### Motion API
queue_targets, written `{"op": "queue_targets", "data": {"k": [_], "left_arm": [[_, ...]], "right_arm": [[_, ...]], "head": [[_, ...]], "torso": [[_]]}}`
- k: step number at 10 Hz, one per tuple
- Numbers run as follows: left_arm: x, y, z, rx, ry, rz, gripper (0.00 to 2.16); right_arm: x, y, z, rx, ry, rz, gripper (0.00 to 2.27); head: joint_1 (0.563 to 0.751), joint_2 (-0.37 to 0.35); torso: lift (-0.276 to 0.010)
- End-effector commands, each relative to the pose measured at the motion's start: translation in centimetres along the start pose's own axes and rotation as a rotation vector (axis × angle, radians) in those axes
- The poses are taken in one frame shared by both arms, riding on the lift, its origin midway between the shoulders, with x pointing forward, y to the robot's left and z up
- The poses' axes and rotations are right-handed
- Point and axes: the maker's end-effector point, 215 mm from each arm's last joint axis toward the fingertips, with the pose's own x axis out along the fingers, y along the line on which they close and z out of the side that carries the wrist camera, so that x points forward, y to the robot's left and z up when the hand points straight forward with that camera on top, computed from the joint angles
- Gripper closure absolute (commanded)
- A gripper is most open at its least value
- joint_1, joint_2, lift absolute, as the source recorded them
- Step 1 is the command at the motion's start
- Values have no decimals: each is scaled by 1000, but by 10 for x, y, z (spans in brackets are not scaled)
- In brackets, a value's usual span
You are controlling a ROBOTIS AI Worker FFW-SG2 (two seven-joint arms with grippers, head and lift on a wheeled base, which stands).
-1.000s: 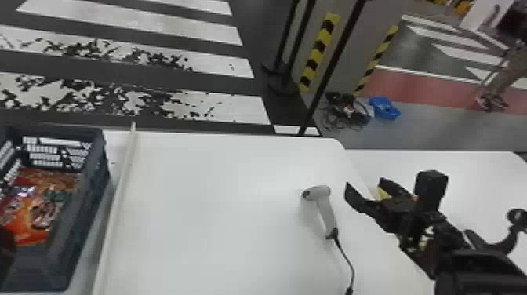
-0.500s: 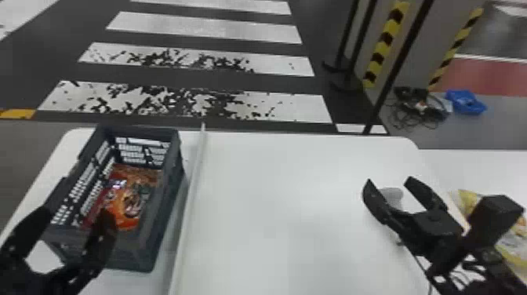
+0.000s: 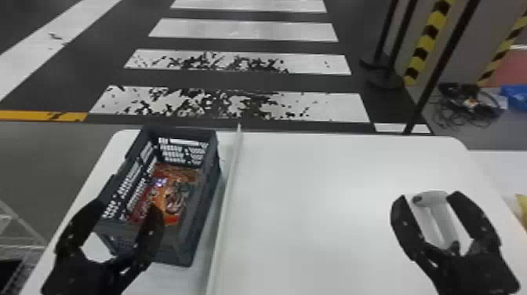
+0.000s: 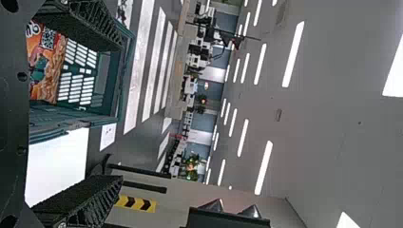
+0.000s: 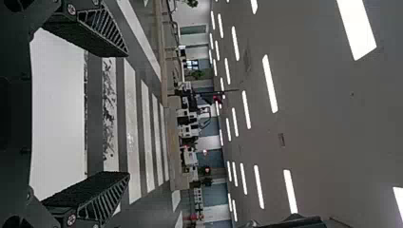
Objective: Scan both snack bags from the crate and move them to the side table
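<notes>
1. Work seems unfinished: glossy, crinkled orange-red snack bag (image 3: 172, 196) in latticed plastic crate (image 3: 208, 184)
2. Yellow sliver (image 3: 521, 208) at side table (image 3: 498, 168), perhaps first bag delivered
3. Left claw (image 3: 125, 206) by crate, spread wide, empty
4. Right claw (image 3: 429, 198) wide too, gripping nothing, smooth pale scanner (image 3: 437, 219) between its fingers in head view

I've got a matt plastic crate (image 3: 206, 196), a glossy snack bag (image 3: 177, 194) inside it, and a smooth, faintly shiny table (image 3: 313, 219) under it.
</notes>
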Motion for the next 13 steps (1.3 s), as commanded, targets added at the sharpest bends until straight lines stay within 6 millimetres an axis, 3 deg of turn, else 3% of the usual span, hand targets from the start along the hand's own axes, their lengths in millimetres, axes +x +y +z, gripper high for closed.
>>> {"op": "queue_targets", "data": {"k": [1,2,4,8,10,11,13], "left_arm": [[-6,-6,3,15,17,-12,29],[-7,-5,-37,14,234,-14,29],[-2,5,-21,47,308,15,36],[41,45,5,118,405,96,80],[53,77,10,128,415,160,93],[63,93,-2,119,470,182,107],[93,99,-6,107,478,183,117]], "right_arm": [[-9,1,0,6,-28,-19,107],[-8,1,-4,3,-18,-19,107],[-8,0,-6,-5,-15,-17,107],[-9,9,-2,-11,-31,18,107],[-2,18,-3,-18,-26,57,107],[-1,20,-2,-22,-26,69,107],[-3,22,-2,-20,-26,70,107]], "head": [[695,0],[695,-1],[695,-8],[695,36],[695,67],[695,91],[695,132]], "torso": [[-95],[-95],[-95],[-95],[-95],[-95],[-95]]}}
